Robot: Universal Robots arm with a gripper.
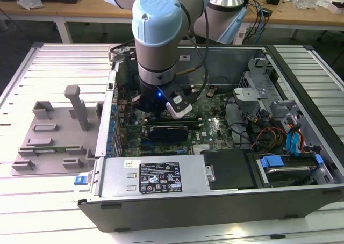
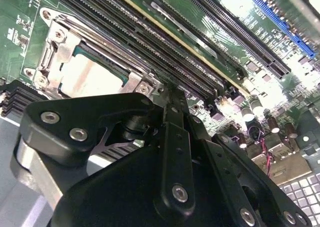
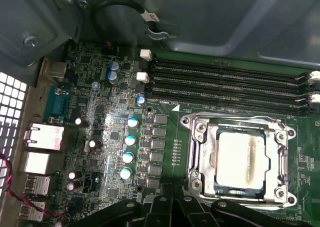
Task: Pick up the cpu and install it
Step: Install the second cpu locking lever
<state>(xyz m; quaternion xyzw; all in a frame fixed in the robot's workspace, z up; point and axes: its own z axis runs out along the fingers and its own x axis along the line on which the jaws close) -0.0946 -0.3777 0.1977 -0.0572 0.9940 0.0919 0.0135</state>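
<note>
Hovering inside the case (image 1: 226,201), gripper (image 3: 172,207) just beside the socket (image 3: 200,132); fingers shut on nothing. Cpu (image 3: 242,159) already sits in the socket. Judged: install step, seating needs checking.

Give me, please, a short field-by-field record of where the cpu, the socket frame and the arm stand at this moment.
cpu: pale metal top, lying inside the socket frame on the motherboard, seen in both wrist views
socket frame: metal, around the cpu, beside the memory slots
arm: reaching down into the open computer case in the exterior view
gripper: above the motherboard, close to the socket frame; holds nothing visible
grey fixture: on the table outside the case, at the exterior view's left
</note>
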